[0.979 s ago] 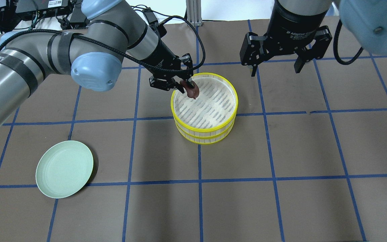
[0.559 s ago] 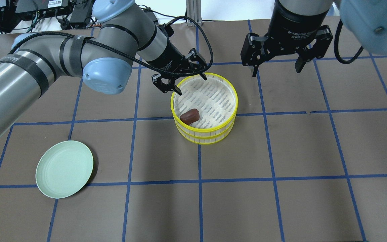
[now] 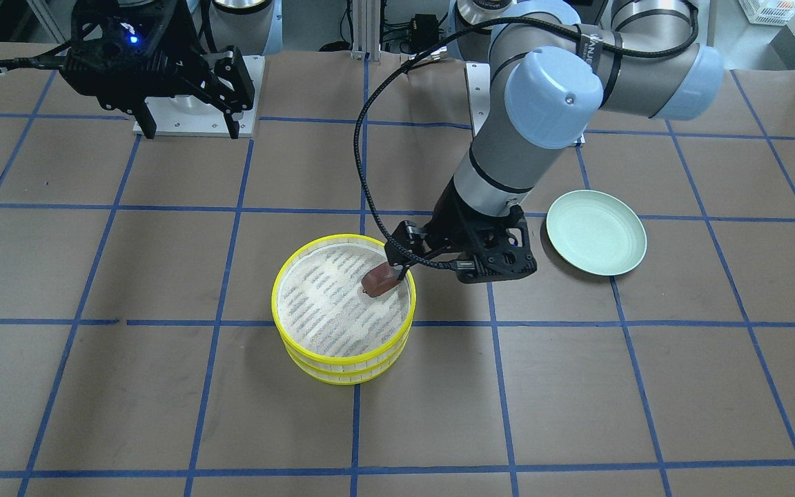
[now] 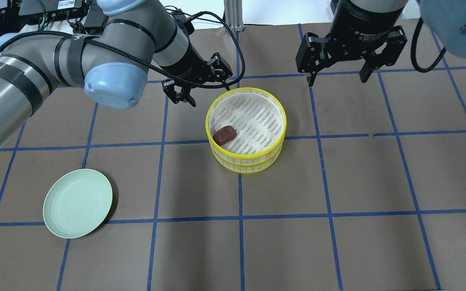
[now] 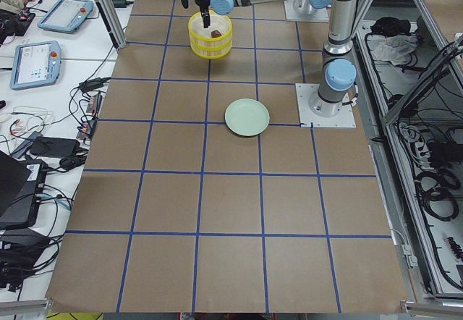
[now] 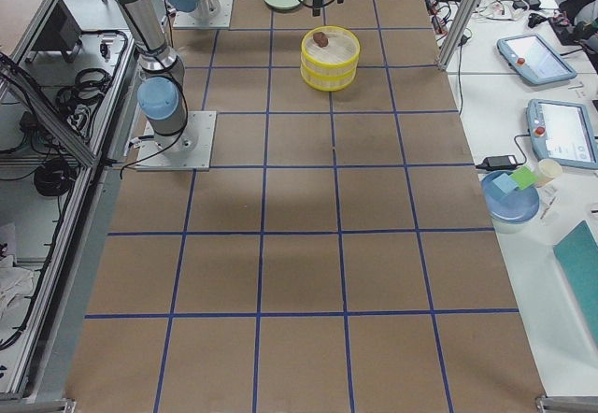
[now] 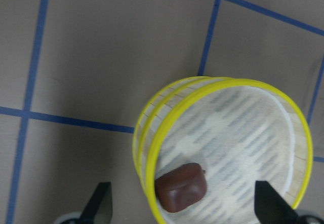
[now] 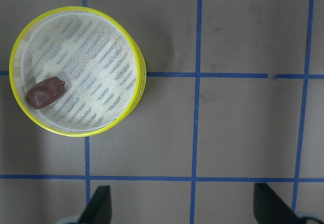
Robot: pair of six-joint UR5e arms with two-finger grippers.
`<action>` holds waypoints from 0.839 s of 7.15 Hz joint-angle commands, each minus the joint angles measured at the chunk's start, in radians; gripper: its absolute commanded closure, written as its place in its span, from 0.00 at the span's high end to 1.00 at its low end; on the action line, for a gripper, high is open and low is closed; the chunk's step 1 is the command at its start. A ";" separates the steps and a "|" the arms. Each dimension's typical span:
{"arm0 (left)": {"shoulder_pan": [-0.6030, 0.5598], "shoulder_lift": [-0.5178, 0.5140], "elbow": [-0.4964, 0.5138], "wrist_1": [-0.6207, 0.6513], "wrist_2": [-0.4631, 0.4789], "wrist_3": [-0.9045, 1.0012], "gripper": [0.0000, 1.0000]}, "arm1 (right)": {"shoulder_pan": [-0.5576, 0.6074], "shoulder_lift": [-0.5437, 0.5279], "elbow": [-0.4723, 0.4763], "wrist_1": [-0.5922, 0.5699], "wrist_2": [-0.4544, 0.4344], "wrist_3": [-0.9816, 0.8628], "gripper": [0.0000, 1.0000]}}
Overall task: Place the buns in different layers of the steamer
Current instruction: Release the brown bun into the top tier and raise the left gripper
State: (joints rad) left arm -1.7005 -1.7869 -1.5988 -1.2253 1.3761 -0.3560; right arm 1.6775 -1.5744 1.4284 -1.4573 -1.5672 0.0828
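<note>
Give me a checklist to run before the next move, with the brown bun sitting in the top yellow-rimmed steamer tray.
1. The dark reddish-brown bun lies inside the top yellow-rimmed mesh tray, nothing gripping it: ok.
2. The left gripper is open, outside the rim: ok.
3. The right gripper is open, holding nothing, apart from the stack: ok.
4. The cream-white bun is in the lower tray: cannot tell, the top tray hides it.
5. No bun shows on the pale green round plate: ok.
</note>
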 commanded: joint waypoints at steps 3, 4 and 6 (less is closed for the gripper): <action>0.056 0.145 0.013 -0.193 0.213 0.274 1.00 | -0.002 -0.006 0.001 0.002 0.003 -0.008 1.00; 0.096 0.182 0.017 -0.247 0.215 0.325 1.00 | -0.002 -0.006 0.001 0.003 0.001 -0.009 1.00; 0.136 0.251 0.020 -0.330 0.280 0.359 1.00 | -0.002 -0.006 0.001 0.002 0.003 -0.009 1.00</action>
State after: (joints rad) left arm -1.5852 -1.5757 -1.5816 -1.5094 1.6102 -0.0161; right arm 1.6750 -1.5799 1.4297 -1.4548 -1.5657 0.0739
